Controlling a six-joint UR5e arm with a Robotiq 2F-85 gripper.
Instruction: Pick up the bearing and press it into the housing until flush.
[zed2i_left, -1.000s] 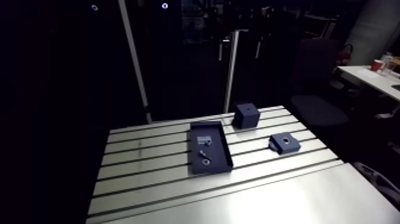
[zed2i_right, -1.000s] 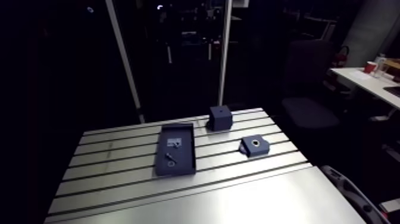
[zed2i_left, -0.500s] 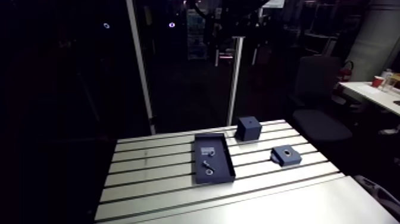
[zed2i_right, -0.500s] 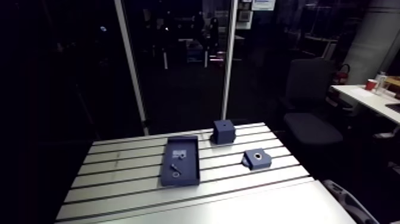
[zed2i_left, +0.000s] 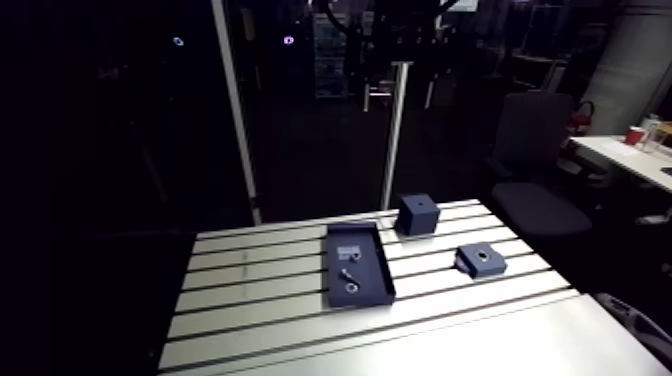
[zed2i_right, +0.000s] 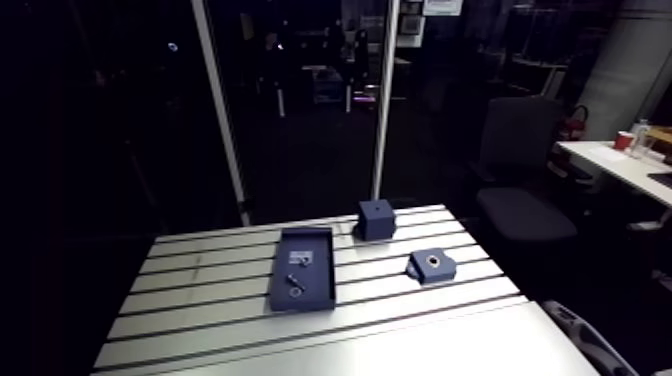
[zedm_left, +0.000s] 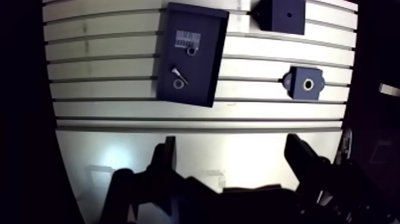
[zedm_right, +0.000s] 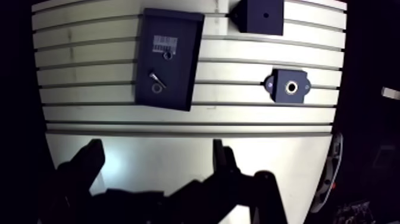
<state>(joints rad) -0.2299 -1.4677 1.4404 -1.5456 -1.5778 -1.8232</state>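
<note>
A dark blue tray (zedm_left: 205, 65) lies on the slotted table (zed2i_left: 250, 300). In it are a small metal ring (zedm_left: 178, 84), a short pin (zedm_left: 178, 73) and a second ring (zedm_left: 191, 51) beside a white label; I cannot tell which ring is the bearing. The housing (zedm_left: 306, 84), a dark blue block with a round bore, sits apart from the tray, also seen as housing (zed2i_left: 480, 260). My gripper (zedm_left: 233, 158) hangs high over the table's smooth front part, open, with nothing between its fingers. It shows at the top of the arm view.
A dark blue cube (zedm_left: 280, 15) with a small hole on top stands beyond the housing, near the table's far edge. The smooth plate (zedm_left: 119, 155) lies under the gripper. An office chair (zed2i_left: 530, 150) stands past the table's right side.
The arm view shifted just before as the camera moved, then settled. Tray, cube and housing have kept their places on the table.
</note>
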